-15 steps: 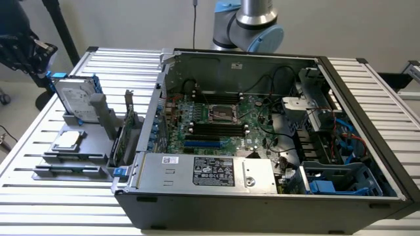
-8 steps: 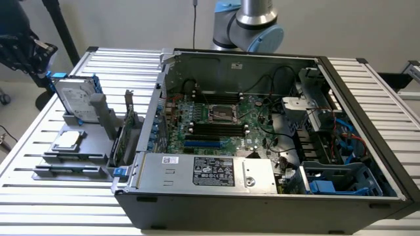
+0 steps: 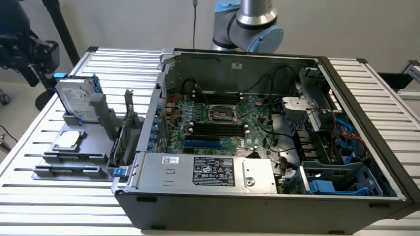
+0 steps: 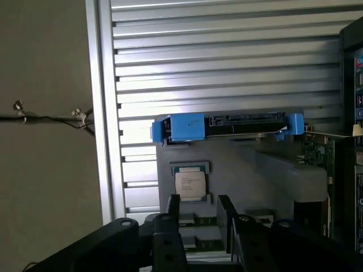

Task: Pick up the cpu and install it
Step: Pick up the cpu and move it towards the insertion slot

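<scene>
Pincer (image 4: 198,201) stands partly open, gripping nothing, its body cut off from sight, near the cpu (image 4: 190,184).

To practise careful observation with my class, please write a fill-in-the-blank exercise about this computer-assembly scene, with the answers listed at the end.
1. The cpu lies flat on a grey holder ____ the open computer case.
2. The hard drive standing near the cpu has rails coloured ____.
3. The gripper, its fingers apart near the cpu, holds ____.

Missing words: outside; blue; nothing.
</scene>
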Robot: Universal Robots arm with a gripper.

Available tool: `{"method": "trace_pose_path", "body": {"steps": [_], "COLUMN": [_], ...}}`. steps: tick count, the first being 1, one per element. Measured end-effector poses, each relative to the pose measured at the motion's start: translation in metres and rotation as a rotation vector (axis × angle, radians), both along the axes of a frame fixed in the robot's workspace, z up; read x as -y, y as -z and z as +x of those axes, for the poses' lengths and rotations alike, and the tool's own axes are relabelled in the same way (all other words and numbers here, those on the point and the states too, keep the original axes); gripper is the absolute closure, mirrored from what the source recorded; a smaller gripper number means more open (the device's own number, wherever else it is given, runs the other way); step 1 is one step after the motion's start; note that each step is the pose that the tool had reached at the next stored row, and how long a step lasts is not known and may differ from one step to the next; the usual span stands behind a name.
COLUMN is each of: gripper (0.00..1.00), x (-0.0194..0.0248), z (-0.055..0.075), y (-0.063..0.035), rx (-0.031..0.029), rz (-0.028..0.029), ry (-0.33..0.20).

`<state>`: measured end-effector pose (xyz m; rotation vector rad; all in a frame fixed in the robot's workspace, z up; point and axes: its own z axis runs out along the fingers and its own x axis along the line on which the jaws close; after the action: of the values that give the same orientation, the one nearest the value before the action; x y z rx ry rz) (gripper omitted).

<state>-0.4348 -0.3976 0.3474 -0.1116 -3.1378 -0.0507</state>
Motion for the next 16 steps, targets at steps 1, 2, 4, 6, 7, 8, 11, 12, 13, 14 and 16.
{"method": "trace_pose_path", "body": {"steps": [1, 2, 4, 6, 7, 8, 11, 12, 13, 14, 16], "gripper": [0.58, 0.47, 0.41, 0.41, 0.35, 0.35, 0.35, 0.35, 0.35, 0.35, 0.35], "x": [0.0, 0.0, 0.0, 0.0001, 0.0003, 0.0005, 0.0013, 0.0016, 0.0019, 0.0022, 0.003], "z": [0.0, 0.0, 0.0, 0.0, 0.0, 0.0, 0.0, 0.0, 0.0, 0.0, 0.0], "y": [0.0, 0.0001, 0.0019, 0.0052, 0.007, 0.009, 0.0143, 0.0161, 0.0181, 0.0199, 0.0235], "rx": [0.0, -0.0002, -0.0001, -0.0005, -0.0005, -0.0004, -0.0006, -0.0005, -0.0005, -0.0005, -0.0005], "rz": [0.0001, -0.0001, 0.0, 0.0, 0.0, 0.0001, 0.0, 0.0, 0.0, 0.0, 0.0001], "ry": [0.0, 0.0, 0.0, 0.0, 0.0, 0.0, 0.0, -0.001, -0.001, -0.001, -0.002]}}
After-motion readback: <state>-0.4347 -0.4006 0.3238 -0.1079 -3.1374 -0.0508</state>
